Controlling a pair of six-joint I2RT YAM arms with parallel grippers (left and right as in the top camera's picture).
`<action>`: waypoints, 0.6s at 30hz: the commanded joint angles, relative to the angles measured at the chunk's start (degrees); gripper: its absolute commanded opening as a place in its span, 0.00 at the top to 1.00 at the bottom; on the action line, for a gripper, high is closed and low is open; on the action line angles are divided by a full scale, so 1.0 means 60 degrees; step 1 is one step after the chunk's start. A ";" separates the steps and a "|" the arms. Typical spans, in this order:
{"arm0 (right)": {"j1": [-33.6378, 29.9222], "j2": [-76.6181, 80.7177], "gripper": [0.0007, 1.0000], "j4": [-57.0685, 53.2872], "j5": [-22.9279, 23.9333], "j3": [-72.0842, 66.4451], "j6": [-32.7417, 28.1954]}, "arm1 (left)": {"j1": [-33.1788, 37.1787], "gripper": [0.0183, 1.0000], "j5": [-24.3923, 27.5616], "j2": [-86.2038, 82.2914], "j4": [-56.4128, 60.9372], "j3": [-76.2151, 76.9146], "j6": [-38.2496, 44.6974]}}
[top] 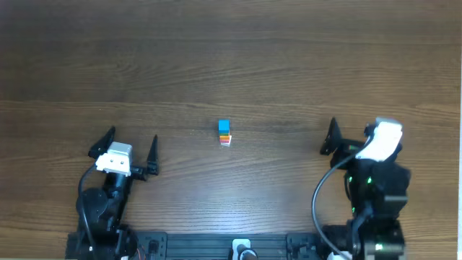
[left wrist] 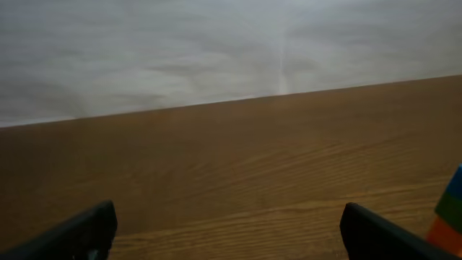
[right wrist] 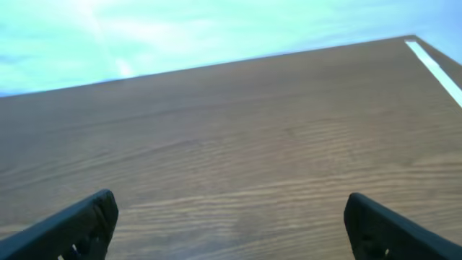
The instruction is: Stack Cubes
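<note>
Stacking looks finished to me: the cube stack (top: 224, 133) stands as 1 upright column on the worktop (top: 231, 58), between my 2 claws and well apart from both. From above I see a blue cube on top, orange under it and a reddish sliver at the foot. My left wrist camera catches its edge with blue over green over orange, so I judge at least 3 cubes are piled. The lowest part is cut off there, and I cannot give the full count. The faces look lined up and I see no lean.

My left claw (top: 133, 137) is raised near my own base, fingers spread wide with nothing between them. The stack sits off to its right, roughly level with the fingertips. My right claw (right wrist: 231, 217) is drawn in near its base too, jaws wide apart and empty, with bare wood ahead of it. The stack lies off to its left.

No loose cube shows near either claw or elsewhere on the wood, so I judge nothing is left to pick up or place. What is left, as I read it, is to hold both arms clear of the column so that nothing knocks it.
</note>
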 commanded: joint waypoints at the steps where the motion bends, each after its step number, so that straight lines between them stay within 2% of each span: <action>1: 0.0011 -0.0947 0.01 0.0692 -0.0743 -0.1129 -0.0197 | -0.0033 0.00 -0.0015 -0.0040 0.0022 -0.0069 0.0138; 4: 0.0015 -0.1712 0.01 0.1479 -0.1555 -0.2044 -0.0215 | -0.0033 0.00 -0.0015 -0.0040 0.0022 -0.0069 0.0138; 6: 0.0095 -0.2226 0.01 0.1763 -0.1767 -0.2532 -0.0437 | -0.0033 0.00 -0.0015 -0.0040 0.0022 -0.0069 0.0138; 12: 0.0135 -0.3391 0.01 0.1789 -0.1763 -0.3472 -0.1002 | -0.0033 0.00 -0.0015 -0.0040 0.0022 -0.0069 0.0138; 18: 0.0124 -0.3570 0.01 0.2259 -0.1603 -0.4229 -0.1086 | -0.0033 0.00 -0.0015 -0.0040 0.0022 -0.0069 0.0138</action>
